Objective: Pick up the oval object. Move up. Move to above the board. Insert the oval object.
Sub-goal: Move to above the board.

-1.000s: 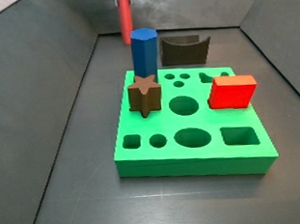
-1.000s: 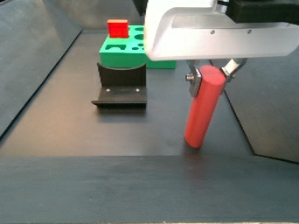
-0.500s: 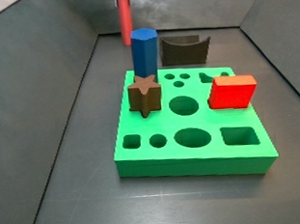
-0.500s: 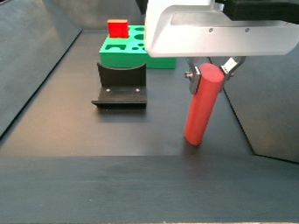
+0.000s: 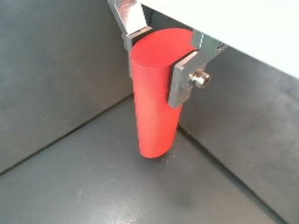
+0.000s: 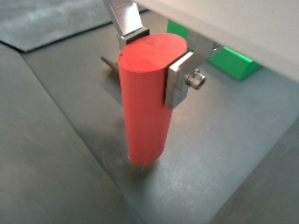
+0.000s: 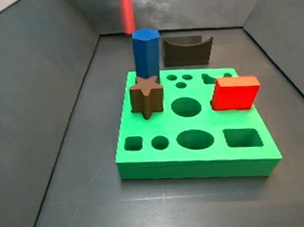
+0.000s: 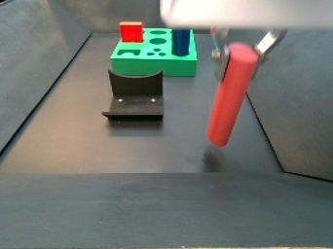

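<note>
The oval object (image 8: 229, 97) is a tall smooth red peg hanging upright just off the dark floor, far from the board in a side view. My gripper (image 8: 240, 49) is shut on its top end. In both wrist views the silver fingers (image 5: 187, 74) (image 6: 181, 77) press the flat sides of the oval object (image 5: 152, 105) (image 6: 146, 114), with the gripper (image 5: 160, 57) (image 6: 156, 61) closed around it. In a side view the peg (image 7: 128, 7) and the fixture show behind the board. The board (image 7: 198, 168) (image 8: 150, 66) is a thick green block with cut-out holes.
A blue hexagonal prism (image 7: 145, 55) (image 8: 181, 41), a red cube (image 7: 235, 93) (image 8: 130, 31) and a brown star piece (image 7: 146, 96) stand in the board. The fixture (image 7: 187, 51) (image 8: 134, 97) sits on the floor between board and peg. Grey walls enclose the floor.
The gripper has risen with the oval object in it; the peg's lower end has left the floor. The board and its pieces have not moved.
</note>
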